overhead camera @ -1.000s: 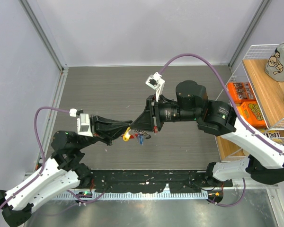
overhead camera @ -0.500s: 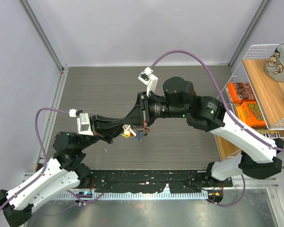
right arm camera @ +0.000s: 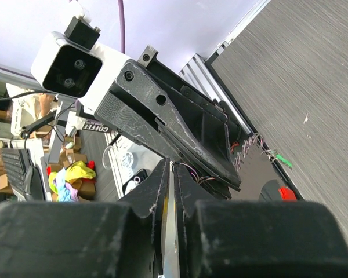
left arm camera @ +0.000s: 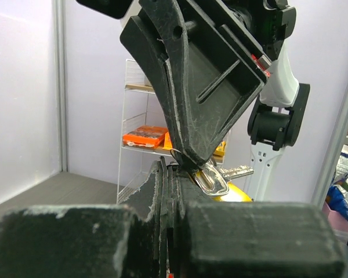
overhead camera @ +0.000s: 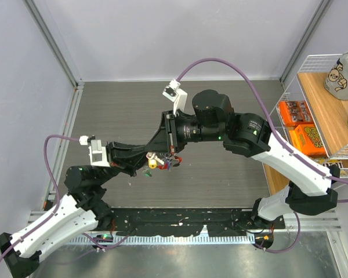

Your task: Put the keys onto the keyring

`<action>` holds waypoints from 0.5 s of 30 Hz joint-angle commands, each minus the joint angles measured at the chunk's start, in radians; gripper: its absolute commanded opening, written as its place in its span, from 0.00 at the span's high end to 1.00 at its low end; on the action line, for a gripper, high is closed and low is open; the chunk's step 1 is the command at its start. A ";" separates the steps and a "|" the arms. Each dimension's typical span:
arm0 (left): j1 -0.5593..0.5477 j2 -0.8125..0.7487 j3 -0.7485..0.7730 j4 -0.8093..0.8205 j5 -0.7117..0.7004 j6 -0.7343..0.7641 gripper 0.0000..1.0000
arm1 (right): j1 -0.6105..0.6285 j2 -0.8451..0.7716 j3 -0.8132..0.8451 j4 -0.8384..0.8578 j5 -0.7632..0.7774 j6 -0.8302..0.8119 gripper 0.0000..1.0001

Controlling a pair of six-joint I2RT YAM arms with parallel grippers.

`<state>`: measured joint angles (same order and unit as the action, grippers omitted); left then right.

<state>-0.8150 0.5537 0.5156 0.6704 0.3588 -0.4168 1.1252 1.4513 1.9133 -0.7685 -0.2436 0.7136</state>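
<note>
Between the two fingertip pairs, mid-air: left gripper (overhead camera: 146,164) clamped on the keys (left arm camera: 211,177); right gripper (overhead camera: 169,157) pinched closed against a key head, hold unclear. The keyring I can't make out. I judge the keys light, stiff, slick; I'd pinch flat across the head.

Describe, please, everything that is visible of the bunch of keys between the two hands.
The bunch of keys is a small metal cluster with plastic tags in yellow, red, blue and green, exactly where the shut left hand and shut right hand meet. The left wrist view shows one silvery key: oblong loop head, blade pointing right, a yellow tag beneath. The right hand's tips touch its head; the left hand seems to pinch the bunch.
</note>
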 commanded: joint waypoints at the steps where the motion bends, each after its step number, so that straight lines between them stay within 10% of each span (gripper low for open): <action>1: -0.027 0.023 -0.009 0.021 0.134 -0.057 1.00 | 0.004 0.037 0.065 0.155 0.055 -0.064 0.82; 7: -0.027 0.022 -0.006 0.057 0.114 -0.089 1.00 | 0.004 0.063 0.164 -0.024 0.046 -0.204 0.61; 15: -0.027 0.023 -0.020 0.097 0.074 -0.111 1.00 | 0.004 0.060 0.256 -0.258 0.087 -0.359 0.57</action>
<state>-0.8219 0.5789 0.4980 0.6861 0.3691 -0.4961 1.1389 1.5127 2.1017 -0.9894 -0.2394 0.4751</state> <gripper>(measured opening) 0.031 0.423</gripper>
